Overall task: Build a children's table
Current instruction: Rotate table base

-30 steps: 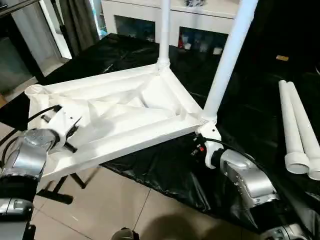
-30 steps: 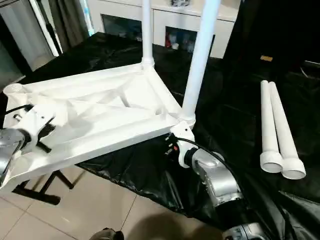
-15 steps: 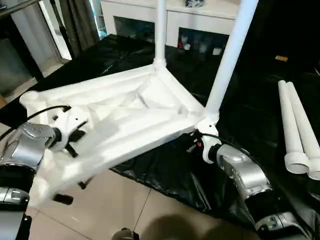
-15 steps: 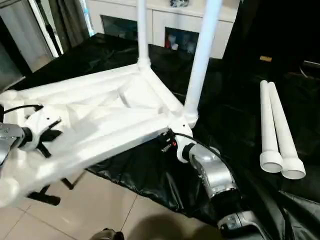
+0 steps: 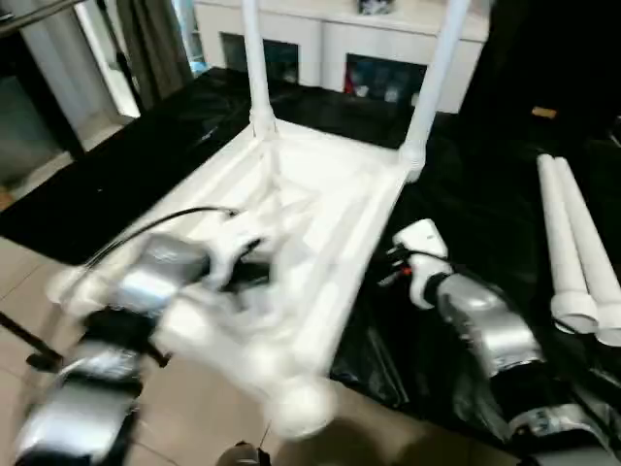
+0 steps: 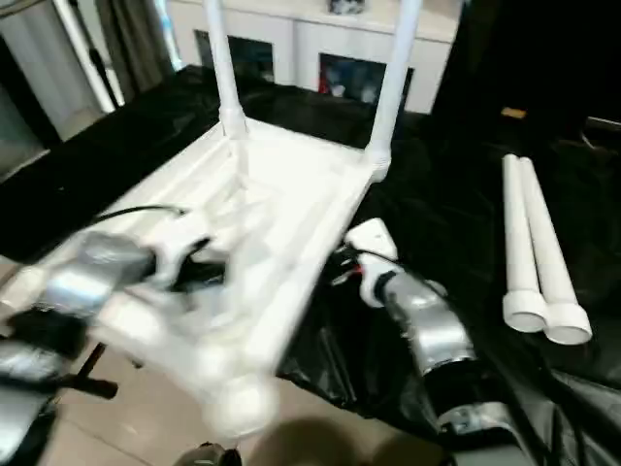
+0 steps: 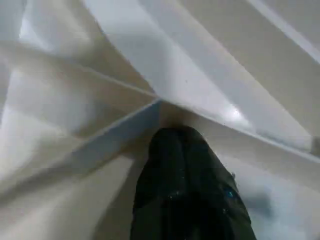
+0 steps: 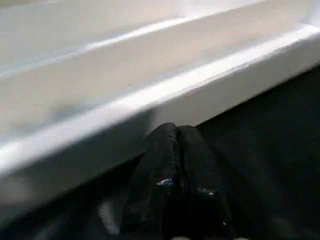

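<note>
An upturned white plastic rectangular tabletop (image 5: 320,223) with two upright white tubular legs (image 5: 432,78) lies on black sheeting (image 5: 146,146). The left gripper (image 7: 175,150), fingers together, presses its ribbed underside; the right gripper (image 8: 175,137), fingers together, sits just below its rim

A crinkled black plastic sheet (image 5: 146,165) covers the work surface. Behind it stands a white cabinet with glass doors (image 5: 330,44), small items dimly visible inside. Grey curtains (image 5: 146,39) hang at the back left, and beige floor tiles (image 5: 204,427) lie in front.
</note>
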